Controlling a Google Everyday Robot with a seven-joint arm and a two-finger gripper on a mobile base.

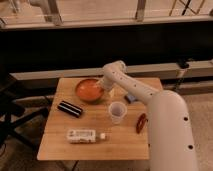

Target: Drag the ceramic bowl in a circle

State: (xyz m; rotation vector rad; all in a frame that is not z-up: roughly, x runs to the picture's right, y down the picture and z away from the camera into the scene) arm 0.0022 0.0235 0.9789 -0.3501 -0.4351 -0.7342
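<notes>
Camera view, gripper [103, 91] at ceramic bowl [87, 90] rt rim, jaws apart

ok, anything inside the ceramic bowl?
The ceramic bowl shows only its orange-red glaze inside; nothing loose is visible. The gripper sits at its right rim, and the arm covers that edge, so that part of the inside cannot be seen.

orange-red ceramic bowl [89, 90] sits upright, pincer [104, 92] at its right rim.

One view: high behind white robot arm [152, 97], angled down onto light wooden table [57, 142], moderately near; gripper [105, 91] mid-frame at rim of round orange-red ceramic bowl [88, 90].
</notes>
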